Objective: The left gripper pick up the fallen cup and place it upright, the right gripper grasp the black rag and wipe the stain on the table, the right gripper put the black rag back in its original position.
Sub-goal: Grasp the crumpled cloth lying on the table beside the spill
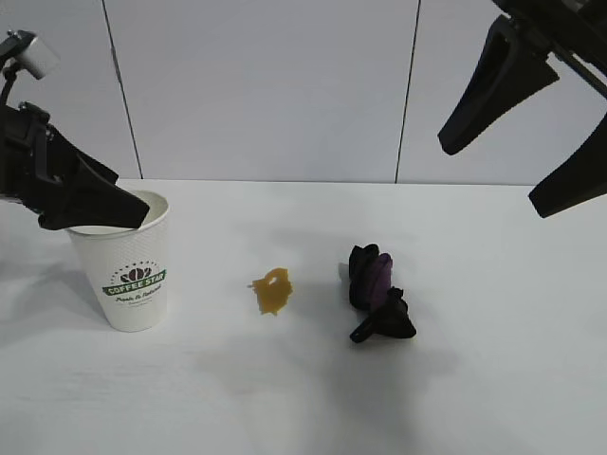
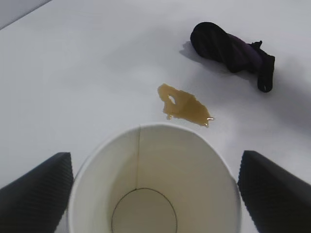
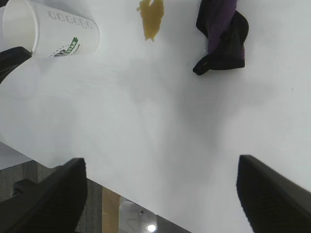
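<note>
The white "COFFEE STAR" cup (image 1: 133, 275) stands upright at the table's left. My left gripper (image 1: 123, 213) is open at the cup's rim. Its ribbed fingers (image 2: 39, 194) flank the empty cup's mouth (image 2: 155, 194) on both sides, very close to it. The amber stain (image 1: 272, 291) lies mid-table, just right of the cup. Further right, the bunched black rag (image 1: 377, 289) with a purple fold lies on the table (image 1: 285, 398). My right gripper (image 1: 491, 180) hangs open high at the upper right, well above the rag and holding nothing. From that wrist, the rag (image 3: 222, 36), stain (image 3: 151, 17) and cup (image 3: 63, 34) lie far below.
A grey panelled wall (image 1: 266, 85) runs behind the table. In the right wrist view the table's edge shows, with floor (image 3: 97, 204) beyond it. Bare white surface stretches in front of the stain and rag.
</note>
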`<action>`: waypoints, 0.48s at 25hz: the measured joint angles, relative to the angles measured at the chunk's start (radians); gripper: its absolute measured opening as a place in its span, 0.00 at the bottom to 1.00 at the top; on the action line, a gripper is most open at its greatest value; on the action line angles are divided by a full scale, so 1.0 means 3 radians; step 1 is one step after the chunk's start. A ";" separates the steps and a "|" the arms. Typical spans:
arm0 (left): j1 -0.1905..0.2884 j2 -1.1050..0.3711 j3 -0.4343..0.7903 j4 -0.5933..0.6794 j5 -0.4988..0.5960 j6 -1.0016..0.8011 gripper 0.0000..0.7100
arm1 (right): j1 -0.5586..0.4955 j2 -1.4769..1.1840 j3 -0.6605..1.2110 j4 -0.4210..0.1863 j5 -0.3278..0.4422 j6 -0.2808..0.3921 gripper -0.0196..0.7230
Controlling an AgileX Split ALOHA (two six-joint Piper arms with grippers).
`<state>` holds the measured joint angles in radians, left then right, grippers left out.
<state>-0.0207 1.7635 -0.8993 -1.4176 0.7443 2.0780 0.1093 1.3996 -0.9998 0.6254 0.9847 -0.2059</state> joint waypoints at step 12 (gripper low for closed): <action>0.0000 -0.1032 0.0002 0.0328 0.0007 -0.1137 0.94 | 0.0000 0.0000 0.0000 0.0000 -0.0004 0.0000 0.80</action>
<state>-0.0207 1.4541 -0.8986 -1.3191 0.7464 1.7370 0.1093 1.3996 -0.9998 0.6254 0.9834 -0.2059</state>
